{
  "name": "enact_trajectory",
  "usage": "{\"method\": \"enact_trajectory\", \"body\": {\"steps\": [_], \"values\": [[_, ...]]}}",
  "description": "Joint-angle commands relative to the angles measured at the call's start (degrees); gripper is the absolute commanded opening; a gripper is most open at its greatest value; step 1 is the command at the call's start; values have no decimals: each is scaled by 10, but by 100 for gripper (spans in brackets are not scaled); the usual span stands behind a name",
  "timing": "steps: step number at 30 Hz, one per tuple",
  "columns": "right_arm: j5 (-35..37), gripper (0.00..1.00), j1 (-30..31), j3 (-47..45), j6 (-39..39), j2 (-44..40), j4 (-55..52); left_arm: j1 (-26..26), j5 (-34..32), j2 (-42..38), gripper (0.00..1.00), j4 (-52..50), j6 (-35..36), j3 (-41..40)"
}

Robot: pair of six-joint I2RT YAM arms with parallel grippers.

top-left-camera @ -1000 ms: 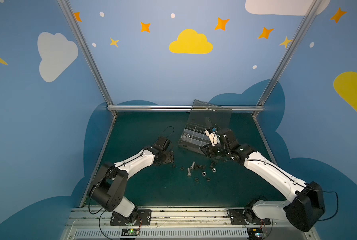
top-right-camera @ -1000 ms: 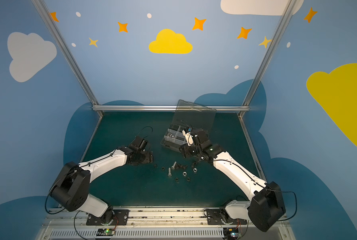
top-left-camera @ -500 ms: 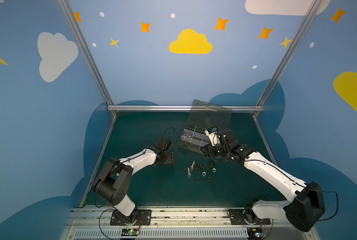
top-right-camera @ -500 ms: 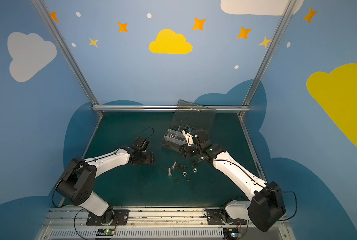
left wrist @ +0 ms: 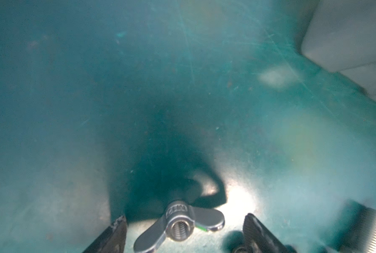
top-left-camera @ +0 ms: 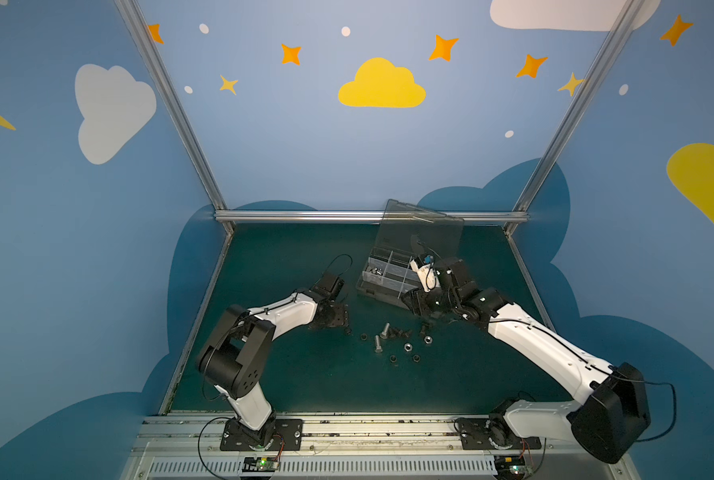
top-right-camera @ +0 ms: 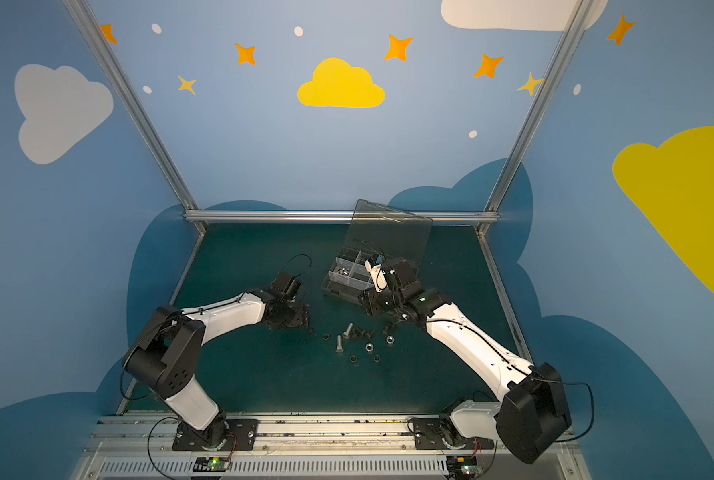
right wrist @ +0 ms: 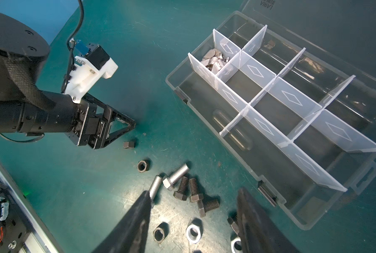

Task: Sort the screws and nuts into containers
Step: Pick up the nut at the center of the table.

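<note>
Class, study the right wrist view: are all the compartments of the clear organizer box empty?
No, a heap of silver winged pieces already lies in one compartment of the organizer box.

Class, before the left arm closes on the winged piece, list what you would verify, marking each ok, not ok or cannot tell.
1. Left gripper open: ok.
2. Winged piece between its jaws, lying on the mat: ok.
3. Organizer box lid open: ok.
4. Compartment already holding winged pieces has room: ok.
5. Right gripper open and empty: ok.
6. Route to the box clear of the right gripper: cannot tell.
</note>
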Motion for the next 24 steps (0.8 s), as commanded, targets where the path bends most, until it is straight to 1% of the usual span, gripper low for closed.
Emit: {"method": "enact_trajectory", "body": {"steps": [1,7,13,17,24], "values": [[4,60,2,3,4,2,5,2,-2,11,83,-5,17,13],[4,60,2,4,4,4,4,4,-4,24,83,-15,36,20],[0,60,3,7,7,9,7,4,12,28,81,-13,38,27],[1,60,4,8,7,9,4,5,25,28,76,-9,39,26],[3,60,4,5,7,6,6,4,43,26,63,-14,40,25]]}}
